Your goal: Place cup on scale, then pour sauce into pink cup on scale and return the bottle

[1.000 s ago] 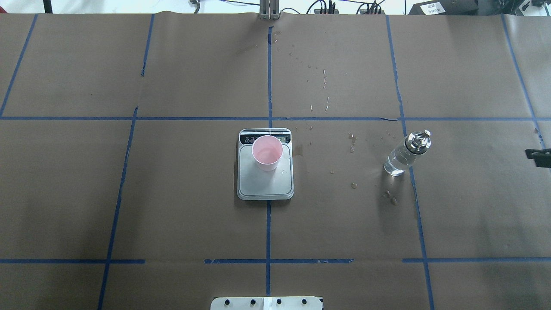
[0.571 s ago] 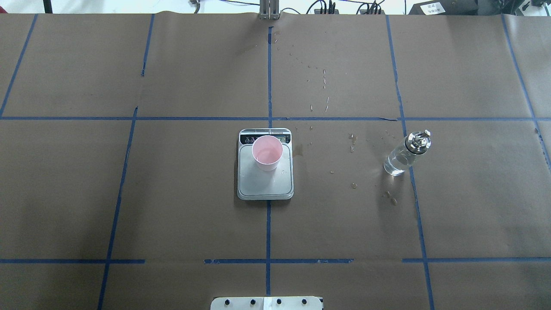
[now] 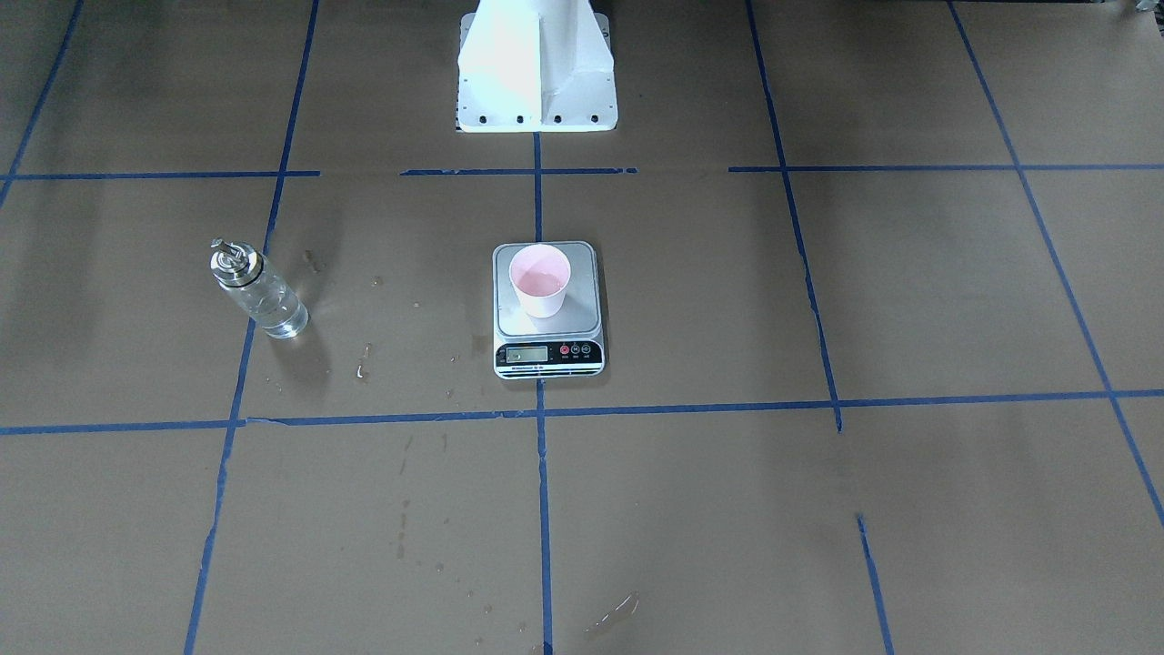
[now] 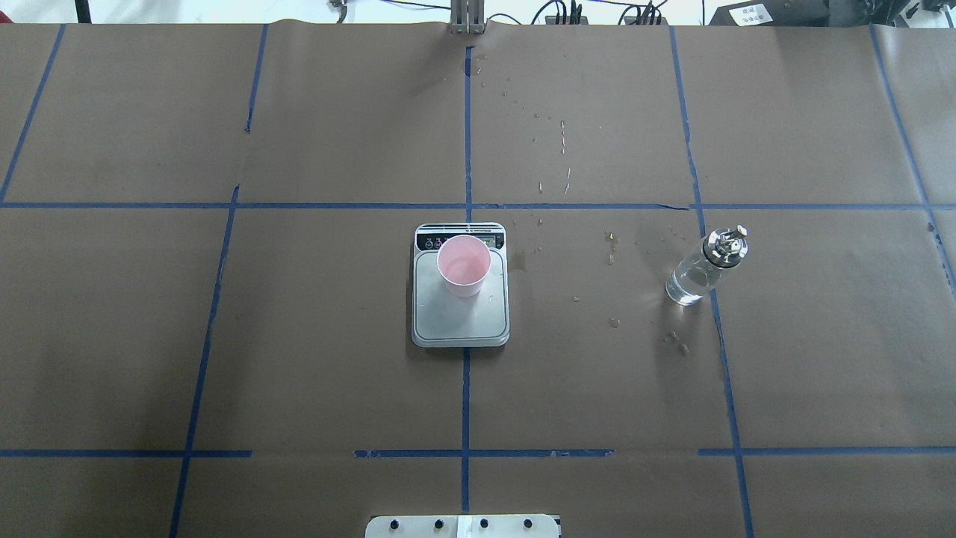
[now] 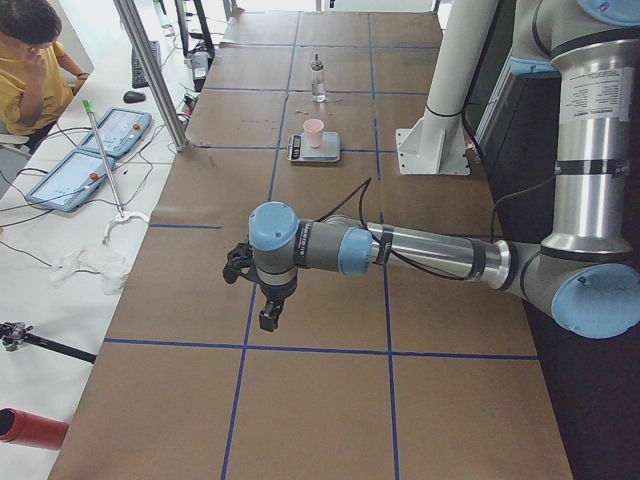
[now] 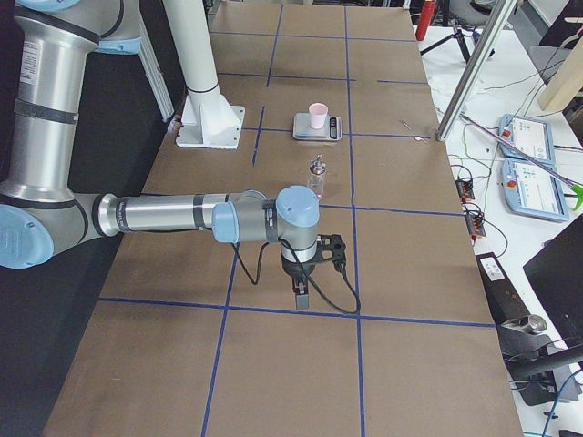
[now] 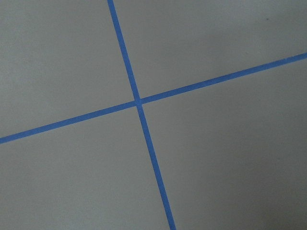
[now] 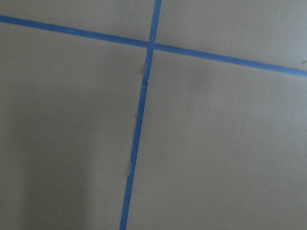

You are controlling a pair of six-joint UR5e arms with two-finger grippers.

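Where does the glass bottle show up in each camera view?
Exterior front-facing: bottle left of centre.
Overhead exterior: bottle right of centre.
Exterior left: bottle top centre, far end.
Exterior right: bottle just above centre.
Wrist views: not in either.
Landmark: the scale carrying the cup, in all four exterior views.

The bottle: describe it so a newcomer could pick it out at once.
On the brown-paper table with its blue tape grid, find the scale at the centre. To the robot's right of it, upright beside a tape line, stands the bottle. It alone is clear glass with a shiny metal cap, unlike the pink cup on the scale.
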